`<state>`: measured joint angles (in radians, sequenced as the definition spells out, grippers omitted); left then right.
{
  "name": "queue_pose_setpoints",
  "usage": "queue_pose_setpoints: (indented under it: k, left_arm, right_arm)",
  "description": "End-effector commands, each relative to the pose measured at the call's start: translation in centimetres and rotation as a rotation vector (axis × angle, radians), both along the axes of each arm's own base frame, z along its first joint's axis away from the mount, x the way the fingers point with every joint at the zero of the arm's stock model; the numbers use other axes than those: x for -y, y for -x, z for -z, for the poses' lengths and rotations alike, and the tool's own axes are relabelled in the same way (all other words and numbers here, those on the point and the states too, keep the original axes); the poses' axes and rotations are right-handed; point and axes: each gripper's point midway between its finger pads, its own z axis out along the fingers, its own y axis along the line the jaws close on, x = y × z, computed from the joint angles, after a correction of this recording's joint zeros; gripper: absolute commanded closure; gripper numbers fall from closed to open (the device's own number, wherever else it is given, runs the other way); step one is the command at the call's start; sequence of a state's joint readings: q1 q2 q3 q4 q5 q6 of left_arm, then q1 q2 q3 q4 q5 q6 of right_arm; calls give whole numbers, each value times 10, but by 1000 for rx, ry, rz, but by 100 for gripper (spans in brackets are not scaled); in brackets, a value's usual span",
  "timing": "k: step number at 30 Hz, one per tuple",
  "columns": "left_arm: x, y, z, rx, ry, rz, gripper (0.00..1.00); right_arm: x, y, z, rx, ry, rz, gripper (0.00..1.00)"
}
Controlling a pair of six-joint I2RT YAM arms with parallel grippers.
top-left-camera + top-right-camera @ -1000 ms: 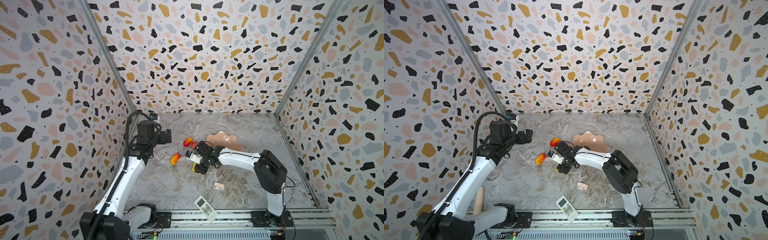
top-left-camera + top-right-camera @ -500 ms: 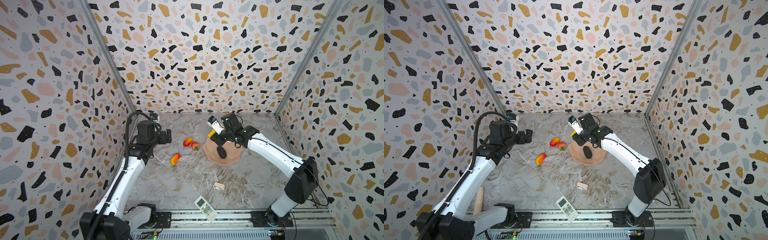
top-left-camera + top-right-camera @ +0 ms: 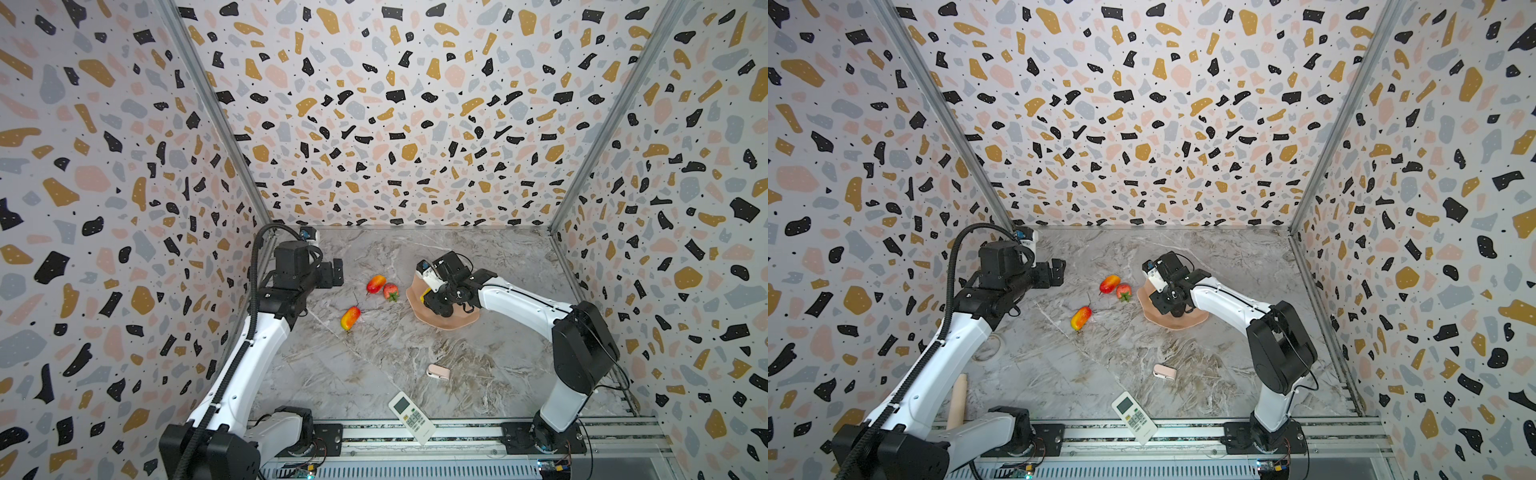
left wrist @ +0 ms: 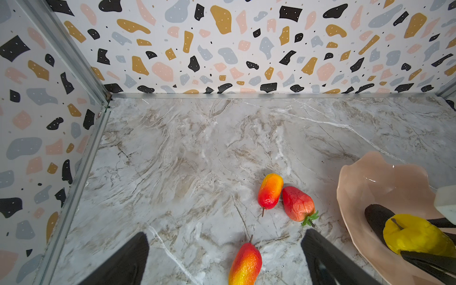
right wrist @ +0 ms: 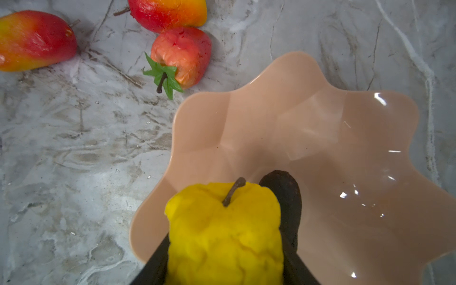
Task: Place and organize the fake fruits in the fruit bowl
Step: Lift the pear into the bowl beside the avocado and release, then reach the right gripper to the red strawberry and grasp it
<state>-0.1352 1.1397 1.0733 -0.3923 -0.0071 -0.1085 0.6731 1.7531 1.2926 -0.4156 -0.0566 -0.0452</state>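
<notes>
No legible text anywhere; white remote [image 3: 412, 417] button markings too small.

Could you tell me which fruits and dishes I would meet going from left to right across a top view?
Lone mango → mango beside the strawberry → strawberry → fruit bowl.

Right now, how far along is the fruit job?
Done: avocado lies in the bowl. In hand: right tool grips the yellow bell pepper above the bowl. Remaining: mangoes and strawberry sit on the table. Left tool open, holding nothing.
</notes>
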Motion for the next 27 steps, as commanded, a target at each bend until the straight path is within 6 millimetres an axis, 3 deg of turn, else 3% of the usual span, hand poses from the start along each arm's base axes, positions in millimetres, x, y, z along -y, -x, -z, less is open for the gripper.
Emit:
queue_pose_setpoints:
  k: [1,11,17,23,27]
  left_arm:
    - [6,-4,-10,36,17,18,0]
    - [6,-5,-9,31,18,16,0]
    - [6,-6,-8,29,19,19,0]
    - [7,-7,-9,30,20,19,0]
    - [6,-6,-10,30,17,19,0]
  right_arm:
    - [-10,-3,0,10,-36,11,60]
    - [-11,-7,20,14,-34,35,48]
    - [-11,-6,27,6,-34,36,33]
    - [-10,-9,18,27,-35,35,17]
    - [-9,-13,-3,61,-29,34,11]
